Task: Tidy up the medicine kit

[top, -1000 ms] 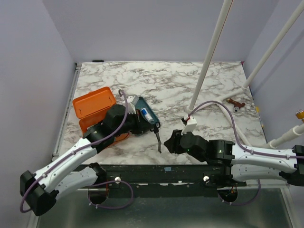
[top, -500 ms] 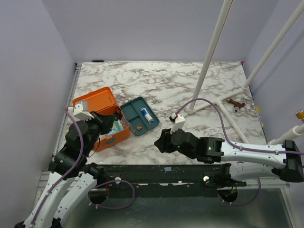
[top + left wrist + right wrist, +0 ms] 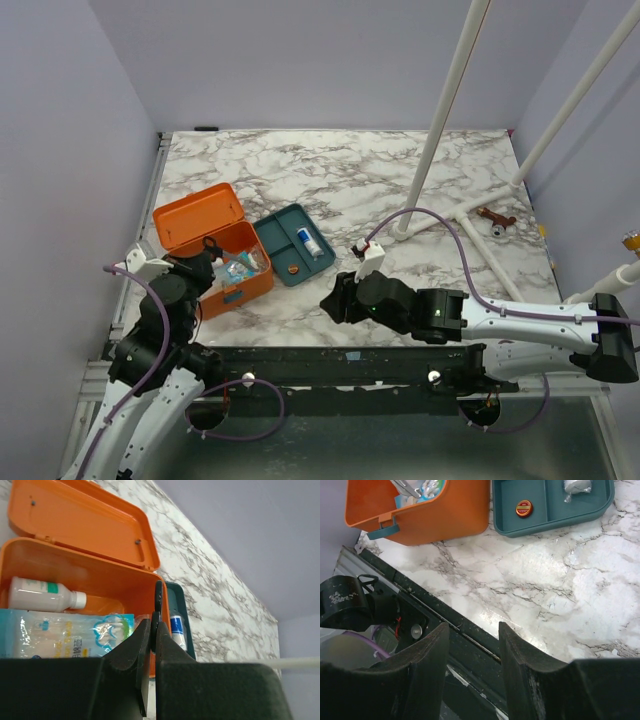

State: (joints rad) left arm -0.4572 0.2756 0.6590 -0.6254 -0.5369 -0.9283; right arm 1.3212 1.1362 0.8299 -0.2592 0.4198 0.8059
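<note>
**Status: kit open, left jaws clenched, right jaws released**

1. Kit position. I see the medicine kit on the left part of the marble table, close to the near edge. Its lid is swung open and tilts back toward the far side. A teal latch hangs on the front wall.
2. Kit contents. My left wrist view shows a white bottle lying on its side and a blue packet nearer the camera.
3. Tray. A dark teal tray lies just beside the kit on its right. It holds a small blue-labelled bottle and a red round tin, in separate compartments.
4. Left gripper. It is over the kit's near side with its fingers pressed together and the scissors' dark handle between them.
5. Right gripper. It is above bare marble near the table's front edge, jaws spread apart and empty.
</note>
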